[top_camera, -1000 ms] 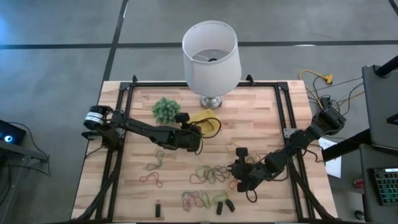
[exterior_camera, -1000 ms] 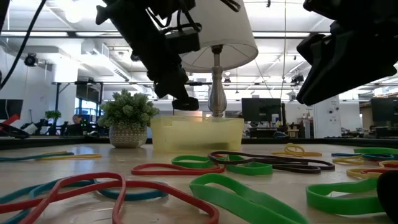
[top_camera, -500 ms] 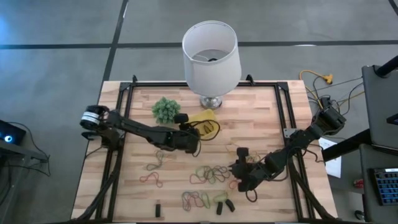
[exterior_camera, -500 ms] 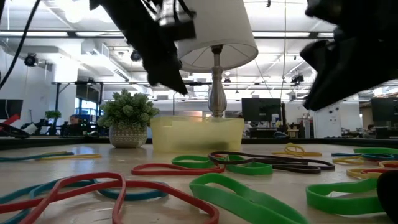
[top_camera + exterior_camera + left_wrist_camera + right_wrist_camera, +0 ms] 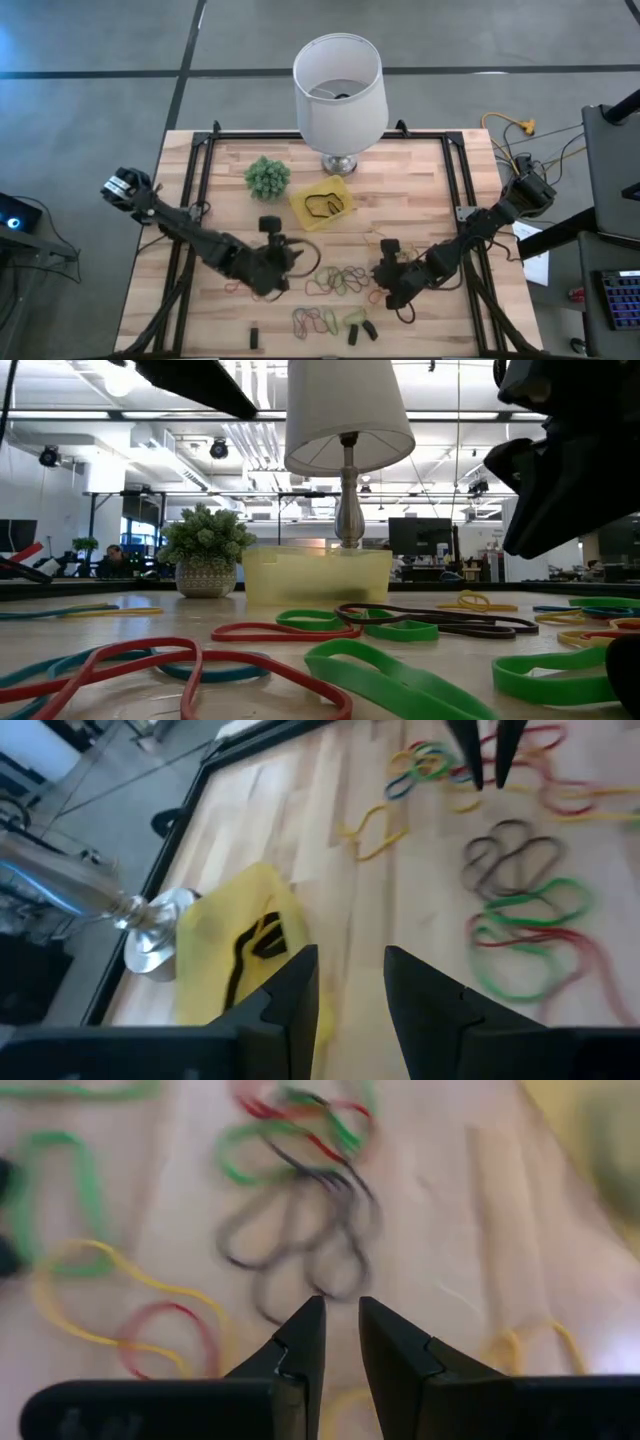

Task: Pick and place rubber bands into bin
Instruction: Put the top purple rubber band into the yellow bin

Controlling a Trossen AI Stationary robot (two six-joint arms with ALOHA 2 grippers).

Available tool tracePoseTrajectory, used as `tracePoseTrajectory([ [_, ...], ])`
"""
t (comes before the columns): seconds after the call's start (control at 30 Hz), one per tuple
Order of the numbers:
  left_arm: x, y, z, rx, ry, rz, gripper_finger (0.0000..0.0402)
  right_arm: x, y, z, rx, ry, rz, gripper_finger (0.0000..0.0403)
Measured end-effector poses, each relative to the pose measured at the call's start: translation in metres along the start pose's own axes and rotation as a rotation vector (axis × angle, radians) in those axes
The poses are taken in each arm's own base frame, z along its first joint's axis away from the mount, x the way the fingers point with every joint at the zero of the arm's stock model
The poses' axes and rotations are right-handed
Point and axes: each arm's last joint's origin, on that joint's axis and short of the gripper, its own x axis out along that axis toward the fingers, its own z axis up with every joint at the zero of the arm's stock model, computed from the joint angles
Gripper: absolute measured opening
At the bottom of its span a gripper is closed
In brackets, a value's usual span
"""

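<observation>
The rubber bands (image 5: 340, 280) lie loose on the wooden table in green, red, yellow and black, most of them in a pile near the middle, with more bands (image 5: 315, 321) nearer the front edge. The yellow bin (image 5: 322, 203) sits flat near the lamp's base with a black band (image 5: 255, 942) inside. My left gripper (image 5: 292, 265) hovers open left of the pile, touching nothing. My right gripper (image 5: 341, 1330) hovers just right of the pile, narrowly open and empty, with a black band (image 5: 300, 1240) ahead of its tips.
A white lamp (image 5: 339, 90) stands at the far edge, behind the bin, and a fuzzy green plant (image 5: 267, 176) is left of the bin. Small dark stubby pieces (image 5: 360, 330) lie near the front edge. A black metal frame (image 5: 195, 180) runs along the table's sides.
My left gripper has drawn away from above the bin, toward the near edge and a little to the left, and now hangs left of the pile. The bin stands uncovered with a black band lying in it. The bands on the table have not moved.
</observation>
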Motion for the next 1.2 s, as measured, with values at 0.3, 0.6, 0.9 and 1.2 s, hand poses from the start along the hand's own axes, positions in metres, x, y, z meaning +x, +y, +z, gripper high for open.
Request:
tracePoseTrajectory([
  [0.3,-0.012,-0.013,-0.012,0.017,-0.025,0.049,0.01,0.011,-0.005,0.005,0.05,-0.015,0.04,0.0063],
  [0.6,-0.012,-0.014,-0.013,0.022,-0.023,0.048,0.01,0.04,-0.012,-0.003,0.093,0.083,0.069,0.0096],
  [0.9,-0.012,-0.014,-0.013,0.025,-0.021,0.049,0.01,0.042,-0.015,-0.005,0.138,0.108,0.054,0.0124],
  [1.2,-0.012,-0.014,-0.013,0.023,-0.022,0.048,0.01,0.05,-0.013,-0.009,0.147,0.128,0.047,0.01],
])
